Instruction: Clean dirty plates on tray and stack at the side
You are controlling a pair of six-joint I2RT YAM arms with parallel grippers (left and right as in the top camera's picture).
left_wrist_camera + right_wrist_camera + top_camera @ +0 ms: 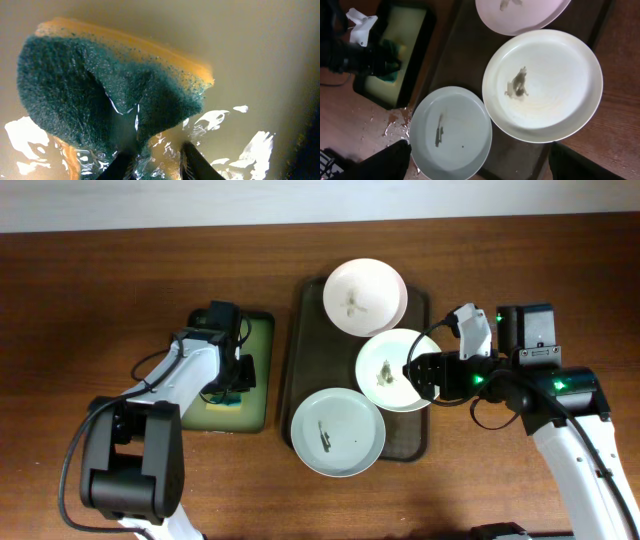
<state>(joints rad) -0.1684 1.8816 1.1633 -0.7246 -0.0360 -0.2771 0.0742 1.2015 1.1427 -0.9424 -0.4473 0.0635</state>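
Note:
Three white plates lie on the dark brown tray (306, 340). The far plate (365, 295), the right plate (388, 370) and the near plate (338, 432) all carry dark smears. My right gripper (428, 373) is open and empty, hovering over the right plate's right edge. In the right wrist view its fingers (480, 162) straddle the right plate (545, 85) and the near plate (451, 132). My left gripper (238, 370) is down in the small pale-green tray (262, 330). Its fingers (160, 162) pinch the creased middle of a green-and-yellow sponge (100, 95).
The pale-green tray floor (260, 60) is wet and shiny. Water is spilled on the wooden table (395, 122) between the two trays. The left arm (355, 55) reaches over the pale-green tray. Bare wood table (520, 270) lies to the right of the brown tray.

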